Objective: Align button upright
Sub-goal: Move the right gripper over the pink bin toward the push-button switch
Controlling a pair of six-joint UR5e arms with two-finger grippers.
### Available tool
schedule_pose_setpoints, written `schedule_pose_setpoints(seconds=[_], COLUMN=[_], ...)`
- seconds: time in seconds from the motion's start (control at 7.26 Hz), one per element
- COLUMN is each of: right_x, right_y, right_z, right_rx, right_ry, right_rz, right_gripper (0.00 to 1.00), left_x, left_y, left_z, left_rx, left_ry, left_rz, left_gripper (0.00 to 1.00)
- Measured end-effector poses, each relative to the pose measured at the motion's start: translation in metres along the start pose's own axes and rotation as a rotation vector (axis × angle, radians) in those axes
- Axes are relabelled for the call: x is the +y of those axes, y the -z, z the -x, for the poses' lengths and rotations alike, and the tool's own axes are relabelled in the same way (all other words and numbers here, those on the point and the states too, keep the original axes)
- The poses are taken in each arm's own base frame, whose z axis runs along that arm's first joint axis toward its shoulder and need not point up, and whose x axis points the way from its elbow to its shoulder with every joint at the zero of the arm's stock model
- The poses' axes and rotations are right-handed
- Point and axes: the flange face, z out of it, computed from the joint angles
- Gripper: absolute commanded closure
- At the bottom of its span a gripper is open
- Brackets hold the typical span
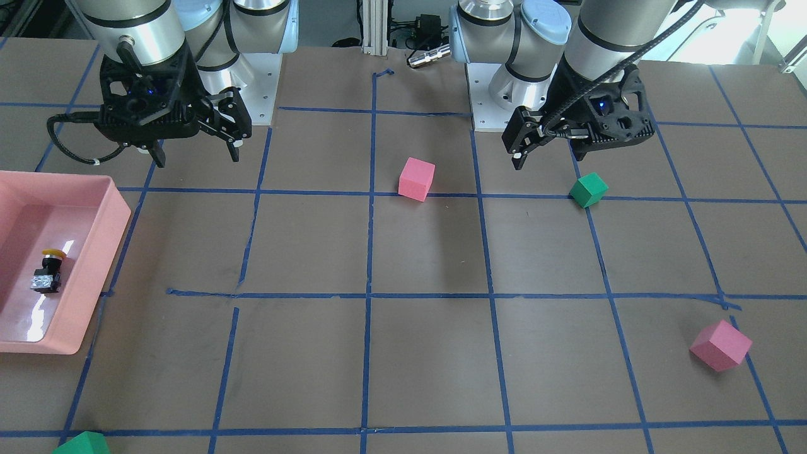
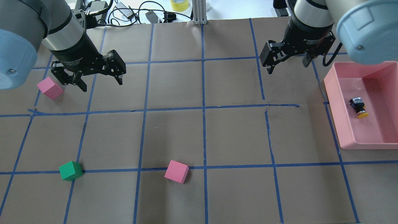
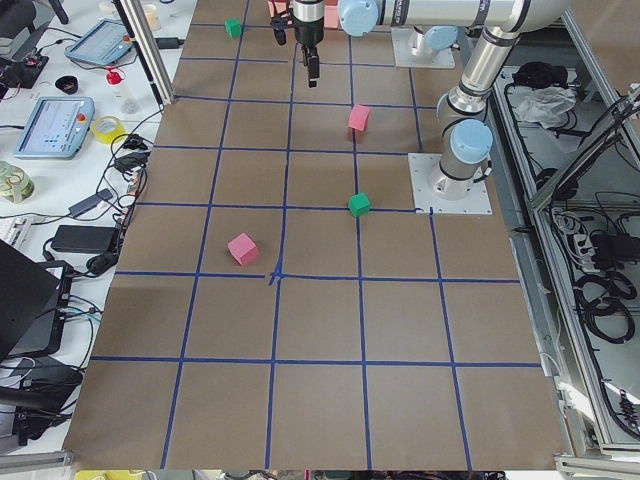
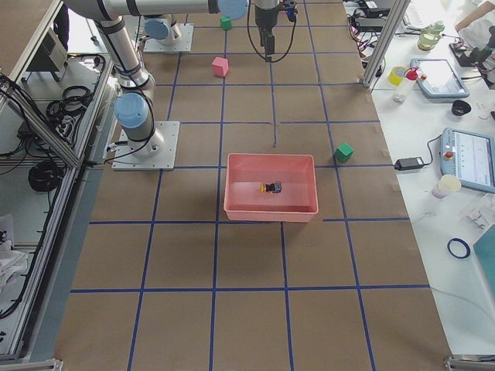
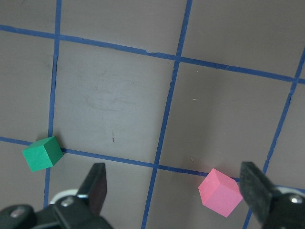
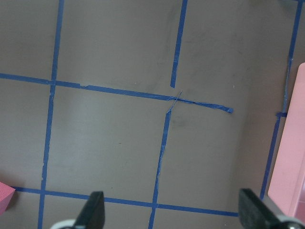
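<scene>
The button [image 1: 47,271] lies on its side inside the pink tray [image 1: 116,214], its yellow cap toward the robot and its silvery block away from it. It also shows in the overhead view [image 2: 359,107] and in the exterior right view [image 4: 271,188]. My right gripper [image 2: 287,65] hangs open and empty above the table, beside the tray's far corner and apart from the button. Its wrist view shows the tray's edge [image 6: 290,162] and part of a pink cube. My left gripper [image 2: 101,82] is open and empty over the table's other half.
A pink cube [image 2: 49,88] sits left of my left gripper. A green cube [image 2: 70,170] and another pink cube [image 2: 176,171] sit nearer the robot. Another green cube [image 1: 82,443] lies at the far edge beyond the tray. Blue tape lines grid the brown table.
</scene>
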Motion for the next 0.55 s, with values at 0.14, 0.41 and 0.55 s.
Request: schedule_pose_setpoints(seconds=[0.14,0.41,0.55], right_x=[-0.001,-0.006,-0.012], right_y=[-0.002,-0.006,-0.012], right_z=[-0.001,-0.017,-0.048], right_rx=[0.001,0.0,-0.003], right_ry=[0.001,-0.01,-0.046], right_rz=[0.002,0.001,0.009], right_gripper=[0.0,0.0,0.0], left_x=[0.001,0.004,0.005], left_y=[0.001,0.004,0.006], left_z=[0.0,0.001,0.001], left_rx=[0.0,-0.001,-0.004], left_ry=[-0.005,-0.078,-0.146], left_rz=[-0.001,-0.008,-0.002], left_gripper=[0.0,0.0,0.0])
